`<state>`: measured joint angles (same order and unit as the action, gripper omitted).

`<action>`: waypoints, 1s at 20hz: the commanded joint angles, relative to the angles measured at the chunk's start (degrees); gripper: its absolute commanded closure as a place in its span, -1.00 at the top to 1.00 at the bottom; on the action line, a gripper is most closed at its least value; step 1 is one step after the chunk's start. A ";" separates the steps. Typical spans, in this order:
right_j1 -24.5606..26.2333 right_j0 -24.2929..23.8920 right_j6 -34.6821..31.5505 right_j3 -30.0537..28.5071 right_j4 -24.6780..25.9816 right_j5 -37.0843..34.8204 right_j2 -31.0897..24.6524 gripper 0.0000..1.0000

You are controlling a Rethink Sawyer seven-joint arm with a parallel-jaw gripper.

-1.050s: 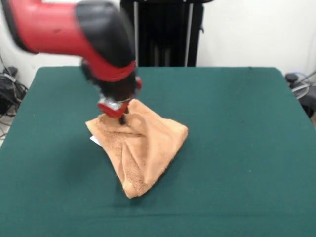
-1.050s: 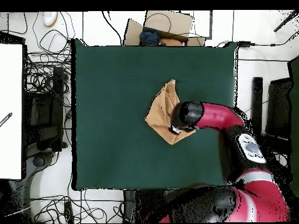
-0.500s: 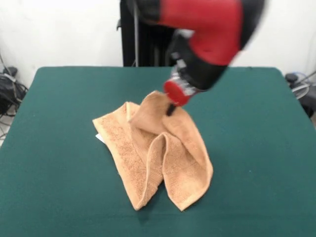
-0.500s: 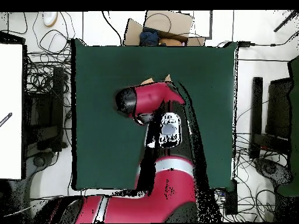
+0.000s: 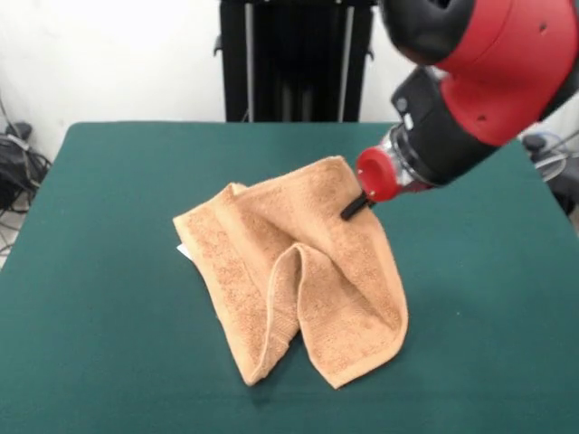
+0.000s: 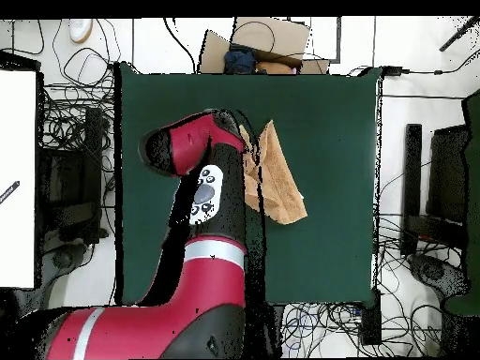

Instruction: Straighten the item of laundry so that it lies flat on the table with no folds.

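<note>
The item of laundry (image 5: pixel 298 262), an orange-tan towel, lies crumpled on the green table (image 5: pixel 479 344) with a long fold standing up along its middle and a white tag poking out at its left edge. My gripper (image 5: pixel 354 207) is at the towel's far right edge, just below the corner, shut on the cloth there. In the overhead view the towel (image 6: pixel 279 178) shows as a narrow strip beside the red arm, which hides the gripper and the towel's left part.
Green table (image 6: pixel 328 112) extends well beyond the towel on every side. Tangled cables (image 6: pixel 70 122) lie on the floor off the table's left in the overhead view, and a cardboard box (image 6: pixel 270 37) sits past its top edge.
The arm swung across the table from left to right in the front view, dragging the held towel edge with it. The towel opened from a tight bundle into a wider, still folded shape.
</note>
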<state>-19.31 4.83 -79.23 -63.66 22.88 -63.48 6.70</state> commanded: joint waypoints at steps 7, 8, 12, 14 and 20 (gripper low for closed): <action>3.47 -2.50 -13.84 -2.84 1.83 7.20 3.09 -1.00; 2.95 -2.61 -13.44 -3.58 1.49 7.52 2.91 -1.00; -1.34 -4.10 -9.92 -9.94 -0.31 10.70 1.15 -1.00; -3.55 -5.22 -7.44 -13.29 -1.27 11.47 -0.09 -1.00; -4.76 -4.13 -8.66 -14.16 -1.85 10.79 0.31 -1.00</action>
<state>-22.05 0.88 -79.61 -70.14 22.29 -55.10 9.12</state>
